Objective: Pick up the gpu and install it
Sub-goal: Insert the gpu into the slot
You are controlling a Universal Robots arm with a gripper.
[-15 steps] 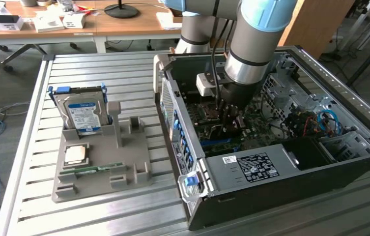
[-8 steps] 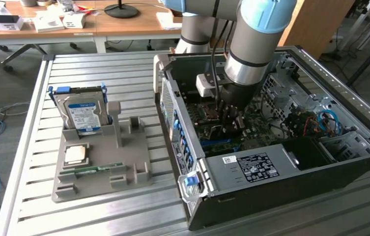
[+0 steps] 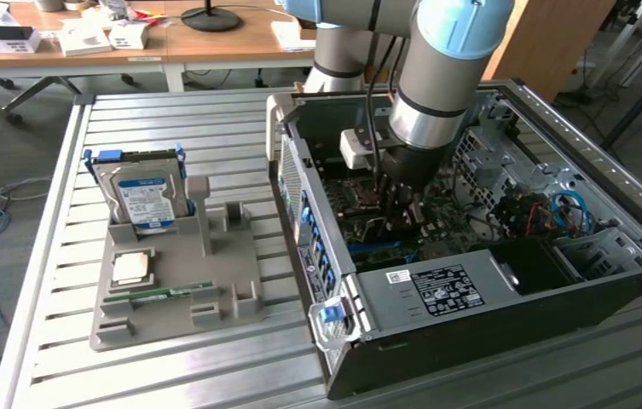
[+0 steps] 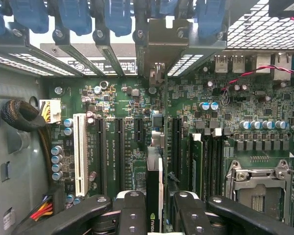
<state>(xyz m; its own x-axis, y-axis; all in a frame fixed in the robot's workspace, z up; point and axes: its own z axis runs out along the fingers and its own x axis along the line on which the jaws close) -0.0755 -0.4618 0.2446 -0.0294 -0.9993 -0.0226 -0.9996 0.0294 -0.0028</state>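
The gpu (image 4: 155,181) is a thin black card seen edge-on, standing upright over the green motherboard (image 4: 122,147) among the long black expansion slots. Its silvery bracket end (image 4: 159,46) reaches the rear slot openings of the case. My gripper (image 4: 159,218) is shut on the card, with one black finger (image 4: 132,213) on each side of it. In the exterior view the gripper (image 3: 395,213) is deep inside the open computer case (image 3: 435,290), low over the board, and the arm's wrist hides most of the card.
A white slot (image 4: 80,152), a cable bundle (image 4: 24,115) and the CPU socket (image 4: 257,186) flank the card. Blue retention clips (image 4: 117,17) line the case's rear. Outside, a grey holder (image 3: 173,298) carries a blue-labelled hard drive (image 3: 144,192), a CPU (image 3: 130,267) and a RAM stick (image 3: 156,294).
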